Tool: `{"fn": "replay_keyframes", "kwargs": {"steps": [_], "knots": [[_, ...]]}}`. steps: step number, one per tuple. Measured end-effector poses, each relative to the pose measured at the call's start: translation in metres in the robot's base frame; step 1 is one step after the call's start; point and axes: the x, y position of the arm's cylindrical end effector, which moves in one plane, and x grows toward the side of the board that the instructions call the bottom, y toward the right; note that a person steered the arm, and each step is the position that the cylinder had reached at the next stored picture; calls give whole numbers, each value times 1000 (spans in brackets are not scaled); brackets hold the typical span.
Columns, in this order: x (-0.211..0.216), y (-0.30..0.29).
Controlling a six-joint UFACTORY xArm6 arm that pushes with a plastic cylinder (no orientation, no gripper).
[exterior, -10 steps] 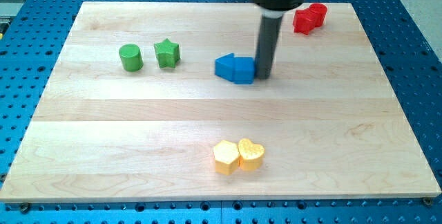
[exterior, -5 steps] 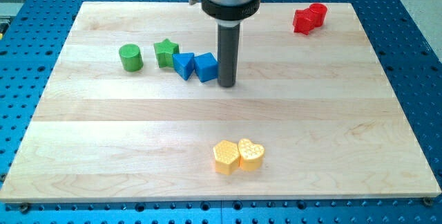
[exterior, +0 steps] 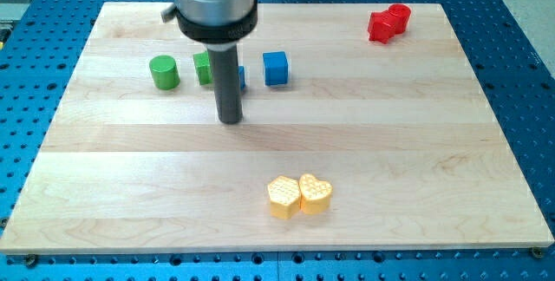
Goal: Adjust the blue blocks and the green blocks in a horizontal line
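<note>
My tip (exterior: 230, 120) rests on the board just below the row of blocks, left of centre. The rod hides part of a green block (exterior: 203, 68) and most of a blue block (exterior: 240, 78) right behind it. A green cylinder (exterior: 163, 72) stands at the left end of the row. A blue cube (exterior: 275, 68) stands at the right end, apart from the rod. The four blocks lie roughly in one horizontal row in the view's upper left half.
Two red blocks (exterior: 387, 22) sit together at the view's top right. A yellow hexagon (exterior: 283, 197) and a yellow heart (exterior: 315, 192) touch each other near the view's bottom centre. The wooden board (exterior: 434, 160) lies on a blue perforated table.
The rod moved left along the row, from right of the blue blocks to below them. The two blue blocks slid left toward the green ones and separated; the cube now stands apart on the right.
</note>
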Motion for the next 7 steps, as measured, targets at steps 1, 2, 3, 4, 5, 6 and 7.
{"fn": "replay_keyframes", "kwargs": {"steps": [1,2,3,4,5,6,7], "knots": [[-30,2],[-41,4],[-45,4],[-45,11],[-45,45],[-45,77],[-39,44]]}}
